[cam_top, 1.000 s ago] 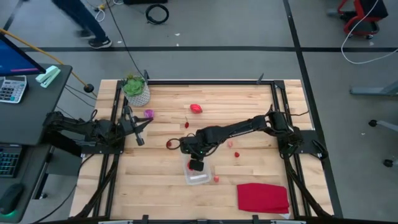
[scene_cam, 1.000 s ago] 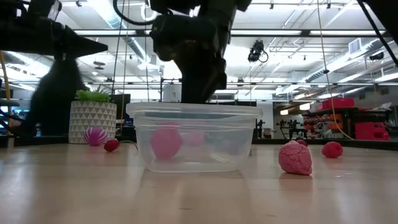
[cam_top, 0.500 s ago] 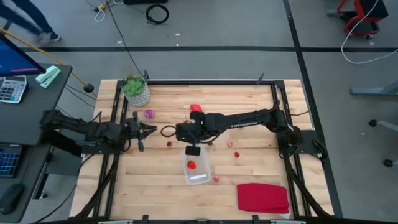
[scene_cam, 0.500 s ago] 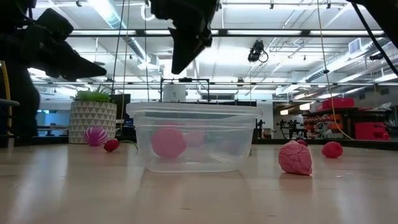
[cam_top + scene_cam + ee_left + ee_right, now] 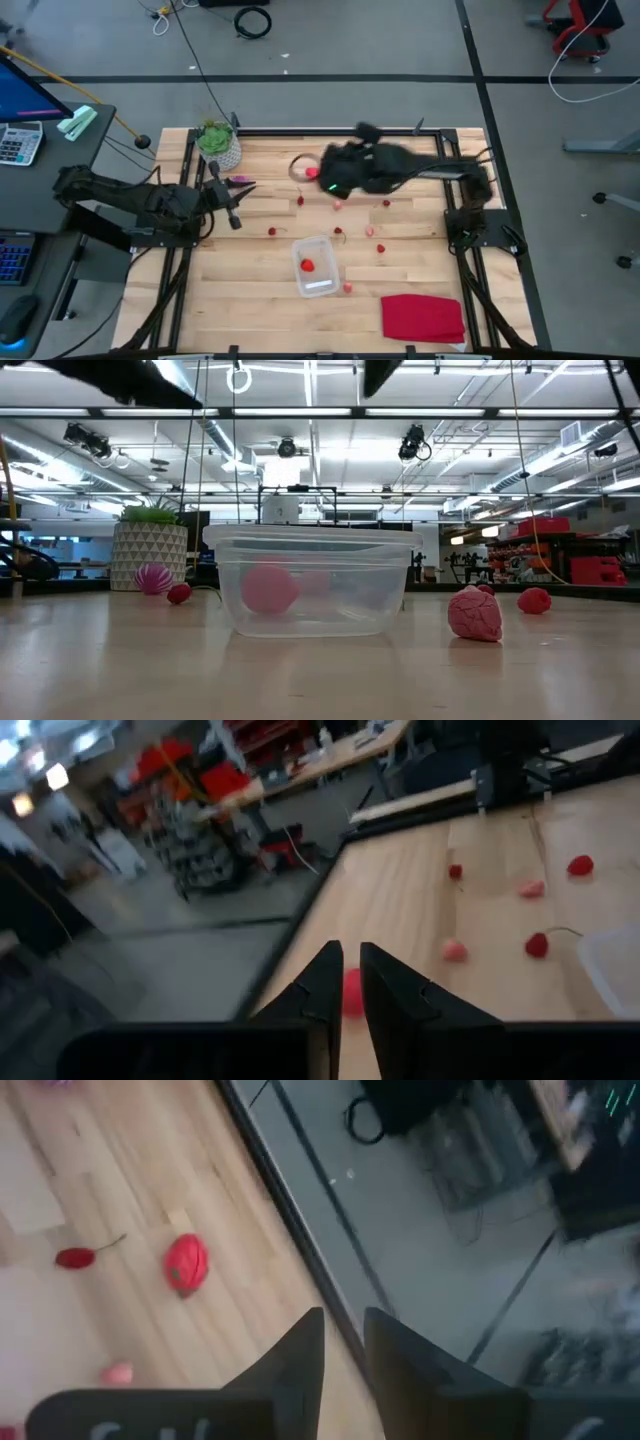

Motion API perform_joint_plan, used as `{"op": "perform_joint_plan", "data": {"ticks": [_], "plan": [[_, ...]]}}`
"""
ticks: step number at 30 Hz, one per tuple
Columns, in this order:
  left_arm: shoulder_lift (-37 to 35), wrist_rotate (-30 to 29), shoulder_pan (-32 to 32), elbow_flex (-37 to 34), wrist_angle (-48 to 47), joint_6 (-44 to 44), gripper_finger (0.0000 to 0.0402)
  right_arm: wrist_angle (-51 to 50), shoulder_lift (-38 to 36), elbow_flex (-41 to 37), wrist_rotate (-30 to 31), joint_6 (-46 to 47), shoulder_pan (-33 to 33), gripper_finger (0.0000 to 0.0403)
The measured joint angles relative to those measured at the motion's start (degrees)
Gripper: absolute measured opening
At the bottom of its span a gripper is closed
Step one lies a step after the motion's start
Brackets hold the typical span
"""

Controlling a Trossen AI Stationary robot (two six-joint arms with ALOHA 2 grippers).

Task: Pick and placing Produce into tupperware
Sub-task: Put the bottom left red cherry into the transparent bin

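The clear tupperware [image 5: 315, 268] stands near the table's middle with one red piece [image 5: 308, 265] lying on its floor. More small red produce [image 5: 272, 232] is scattered on the wood around it. A larger red piece [image 5: 186, 1263] lies near the far edge and a purple one [image 5: 153, 577] sits by the plant pot. My right gripper [image 5: 344, 1342] hangs high over the far middle, blurred in the high view [image 5: 350, 172], narrowly open and empty. My left gripper [image 5: 350, 982] hovers over the left side [image 5: 238, 203], slightly open and empty.
A white pot with a green plant [image 5: 219, 145] stands at the far left corner. A flat red cloth [image 5: 423, 318] lies at the near right. A pink piece [image 5: 474, 613] rests on the wood just right of the tupperware [image 5: 312, 585].
My right gripper has risen from just above the tupperware and swung toward the table's far edge, tipping toward level. A red piece that it covered now lies in the tupperware. My left gripper has lifted. In the low view both arms have climbed almost out of the picture.
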Motion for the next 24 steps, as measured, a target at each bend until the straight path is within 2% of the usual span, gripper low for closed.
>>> {"op": "perform_joint_plan", "data": {"ticks": [3,5,8,13,16,18,21,24], "plan": [[1.85,-0.01,-0.03,4.12,0.47,7.96,0.005,-0.75,-6.9,-2.67,-0.21,4.4,0.1,0.0082],[2.25,-0.01,-0.1,6.46,0.42,10.18,0.0048,-0.63,-11.32,-5.63,0.34,6.67,0.26,0.0082],[2.29,-0.03,-0.11,9.69,0.57,10.3,0.0042,-0.58,-17.47,-11.84,2.23,10.17,0.28,0.0082],[2.28,0.02,-0.13,13.81,-0.13,9.64,0.0029,1.81,-26.78,-27.21,7.34,20.38,0.28,0.0082],[2.24,0.04,-0.13,14.71,-4.21,3.05,0.0031,5.73,-31.18,-37.63,10.21,25.89,0.22,0.0082],[2.24,0.73,-0.11,14.73,-10.4,-2.66,0.004,9.2,-33.33,-43.75,10.49,27.46,0.22,0.0082],[3.63,1.65,-0.06,14.33,-20.22,-12.52,0.0065,15.46,-35.63,-51.54,10.6,28.09,0.24,0.0082],[6.34,5.19,-0.07,12.29,-24.22,-21.86,0.0097,21.53,-36.67,-57.56,10.56,27.59,0.22,0.0082]]}}
